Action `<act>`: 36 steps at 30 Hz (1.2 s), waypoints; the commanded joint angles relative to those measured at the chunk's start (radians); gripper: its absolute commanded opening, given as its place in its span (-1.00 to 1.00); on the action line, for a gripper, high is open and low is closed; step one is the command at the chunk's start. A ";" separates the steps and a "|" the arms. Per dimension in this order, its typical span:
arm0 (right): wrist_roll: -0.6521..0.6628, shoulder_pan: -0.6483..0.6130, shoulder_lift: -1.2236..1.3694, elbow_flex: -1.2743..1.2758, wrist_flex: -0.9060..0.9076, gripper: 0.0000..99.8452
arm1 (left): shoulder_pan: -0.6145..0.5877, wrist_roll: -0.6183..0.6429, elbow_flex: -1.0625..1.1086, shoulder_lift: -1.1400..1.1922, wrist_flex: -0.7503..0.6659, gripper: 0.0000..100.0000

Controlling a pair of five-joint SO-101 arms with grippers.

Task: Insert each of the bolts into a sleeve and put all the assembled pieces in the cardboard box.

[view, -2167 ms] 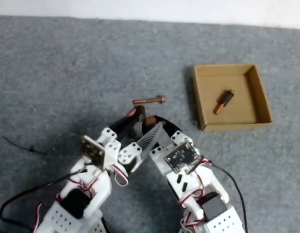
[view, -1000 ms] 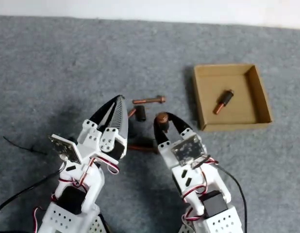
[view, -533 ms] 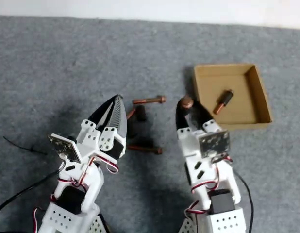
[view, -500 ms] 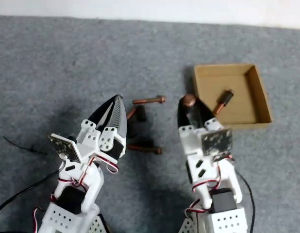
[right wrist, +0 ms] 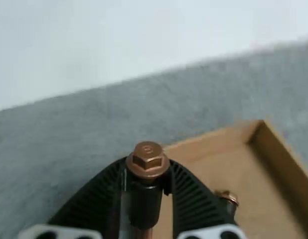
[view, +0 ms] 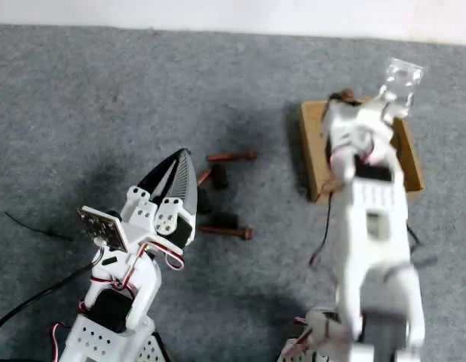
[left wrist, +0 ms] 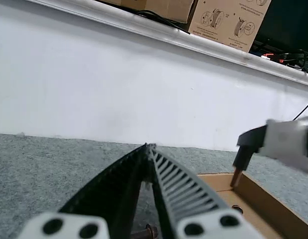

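Copper hex-head bolt in black sleeve [right wrist: 145, 191] is clamped in my right jaws, brown cardboard box [right wrist: 279, 157] just beyond; released early, it could clip the rim. Left jaws pinched together.

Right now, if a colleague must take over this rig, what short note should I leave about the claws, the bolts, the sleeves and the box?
Left claw: shut, empty, near the loose parts on the carpet.
Right claw: shut on a sleeved bolt, over the cardboard box.
Done: one assembled piece lies in the box.
To do: drop the held one in. On the carpet lie three bolts and some sleeves; I cannot tell whether any are joined.
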 commanded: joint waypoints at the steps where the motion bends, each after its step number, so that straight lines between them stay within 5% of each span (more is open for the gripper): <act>1: -0.092 0.056 0.236 -0.196 -0.035 -0.99 | -0.002 -0.005 0.016 -0.002 0.003 -0.99; 11: -0.244 0.101 0.648 -0.401 -0.035 -0.98 | -0.002 -0.005 0.016 -0.002 0.003 -0.98; 19: 0.080 -0.025 0.710 -0.435 -0.033 -0.66 | -0.002 -0.005 0.016 -0.002 0.003 -0.98; 36: 0.087 -0.048 0.513 -0.329 -0.001 -0.57 | -0.002 -0.005 0.016 -0.002 0.003 -0.98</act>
